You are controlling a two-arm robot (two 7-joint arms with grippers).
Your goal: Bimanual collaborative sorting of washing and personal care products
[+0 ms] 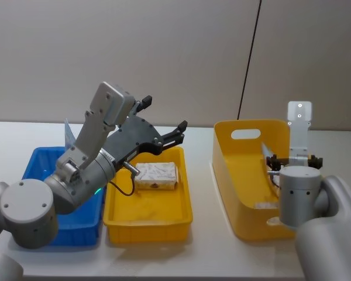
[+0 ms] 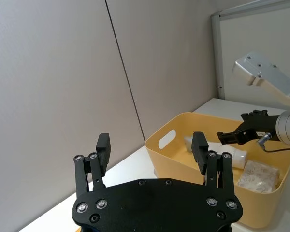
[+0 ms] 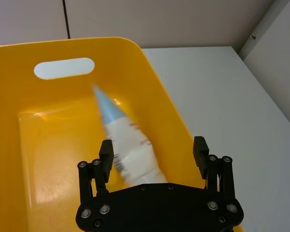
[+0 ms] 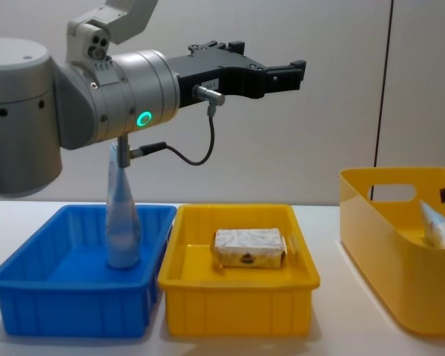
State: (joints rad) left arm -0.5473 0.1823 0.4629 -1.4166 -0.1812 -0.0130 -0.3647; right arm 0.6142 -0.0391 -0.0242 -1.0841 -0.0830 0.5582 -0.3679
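Note:
A cream wrapped block (image 1: 157, 175) (image 4: 248, 248) lies in the yellow tray (image 1: 149, 225). My left gripper (image 1: 164, 115) (image 2: 151, 145) hangs open and empty, high above that tray. A slim clear pale-blue tube (image 4: 122, 215) (image 1: 69, 134) stands upright in the blue tray (image 1: 41, 161). Inside the yellow tub (image 1: 245, 199), my right gripper (image 3: 153, 147) (image 1: 292, 161) is open just over the light-blue-and-white squeeze tube (image 3: 128, 145) (image 2: 232, 154), which leans against the tub's wall. Another wrapped block (image 2: 258, 176) rests on the tub floor beside it.
The blue tray (image 4: 30, 297), yellow tray (image 4: 237, 304) and tub (image 4: 386, 252) stand in a row on the white table, left to right. Bare table (image 1: 205, 246) lies between the yellow tray and the tub. A grey wall stands behind.

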